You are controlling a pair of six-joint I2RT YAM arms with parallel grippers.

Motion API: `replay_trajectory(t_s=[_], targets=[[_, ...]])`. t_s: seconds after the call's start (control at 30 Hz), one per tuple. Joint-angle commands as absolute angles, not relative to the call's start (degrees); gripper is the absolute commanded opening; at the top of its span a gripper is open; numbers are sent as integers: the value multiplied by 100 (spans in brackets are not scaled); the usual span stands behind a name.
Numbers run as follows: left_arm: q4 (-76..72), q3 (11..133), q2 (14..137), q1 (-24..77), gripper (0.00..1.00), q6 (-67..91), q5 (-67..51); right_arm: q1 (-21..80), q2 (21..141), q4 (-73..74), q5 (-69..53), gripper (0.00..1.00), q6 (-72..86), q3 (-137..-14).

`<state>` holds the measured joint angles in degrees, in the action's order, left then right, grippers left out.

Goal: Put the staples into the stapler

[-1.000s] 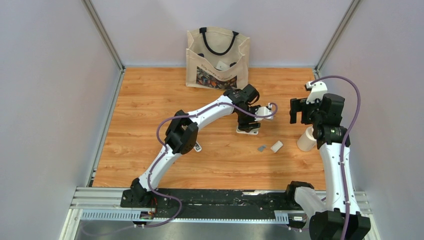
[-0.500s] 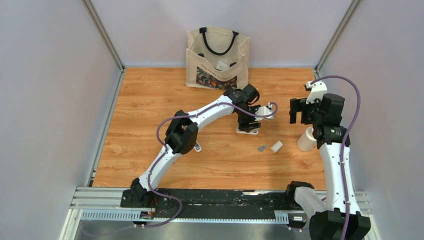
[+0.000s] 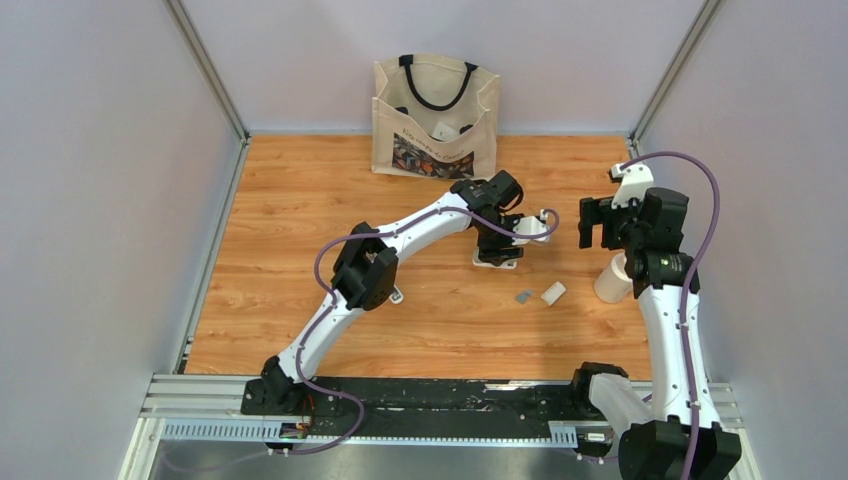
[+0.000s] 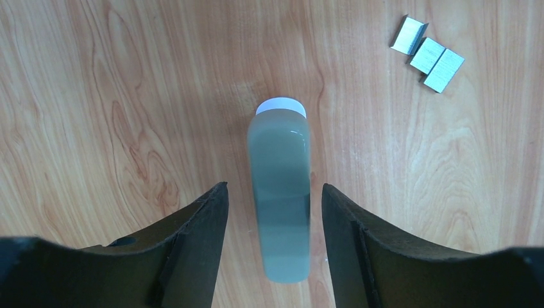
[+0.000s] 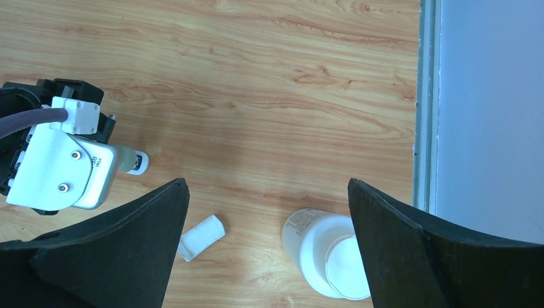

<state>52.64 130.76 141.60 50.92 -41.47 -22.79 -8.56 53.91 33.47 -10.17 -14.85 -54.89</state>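
Note:
The stapler is a grey-green bar on a white base, lying on the wooden table; its white base shows in the top view. My left gripper is open right above it, one jaw on each side, with a gap between each jaw and the stapler. The staples are three short grey metal strips lying together on the table, to the right of the stapler in the top view. My right gripper is open and empty, held high at the right side of the table.
A small white box lies next to the staples. A white bottle stands below the right gripper near the right wall. A canvas tote bag stands at the back wall. A small white piece lies by the left arm's elbow.
The left wrist has shifted slightly to the right over the stapler. The right arm has not moved.

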Motion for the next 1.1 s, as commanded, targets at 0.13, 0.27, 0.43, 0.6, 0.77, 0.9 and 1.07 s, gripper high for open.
replay_trajectory(t_s=[0.13,0.27,0.43,0.6,0.77,0.9,1.07], targets=[[5546,13491,14379,5212,65,-4368,-2075,-870,5317,3111,-1090,100,-1485,-5440],[5581,13491,14396,5238,63,-4403,-2039,-870,5309,3103,-1090,100,-1485,-5440],[5590,13509,14396,5247,47,-4403,-2013,-870,5300,3103,-1107,100,-1494,-5432],[5432,13334,14291,5230,25,-4316,-2048,-870,5300,3094,-1134,100,-1512,-5423],[5282,13096,13923,5212,5,-4096,-2127,-879,5291,3103,-1256,100,-1573,-5397],[5379,12877,13309,5107,0,-3824,-2267,-879,5151,3102,-1660,100,-1696,-5326],[5388,12017,11974,4905,0,-3481,-2539,-870,4580,3111,-2617,100,-1933,-5160]])
